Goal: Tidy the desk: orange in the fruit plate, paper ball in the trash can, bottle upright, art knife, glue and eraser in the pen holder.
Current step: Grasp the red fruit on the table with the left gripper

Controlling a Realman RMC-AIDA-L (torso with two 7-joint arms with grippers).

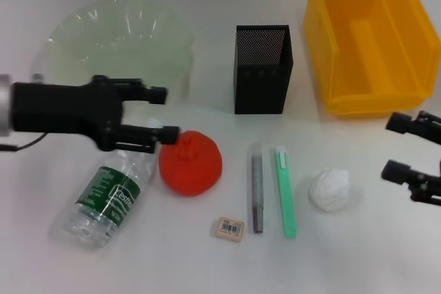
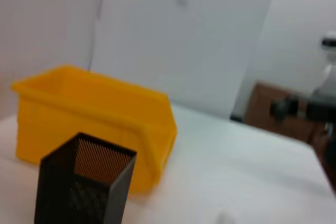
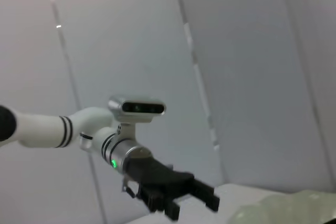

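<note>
Head view showed the yellow trash can (image 1: 368, 39) at the far right of the white surface (image 1: 386, 253), then the pale fruit plate (image 1: 120, 43), the fallen bottle (image 1: 110, 194) and the bumpy orange (image 1: 191, 162). The left tool (image 1: 163, 113) gaped wide beside the orange; the right tool (image 1: 394, 146) stood open near the paper ball (image 1: 331, 189).

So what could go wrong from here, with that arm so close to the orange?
The open left gripper hangs just beside the orange, with one finger right at its edge, so a slightly off approach might nudge it away instead of grasping it. The bottle lies on its side under that arm and could get bumped and roll. The fruit plate looks light, so dropping the orange in carelessly might shift it.
</note>
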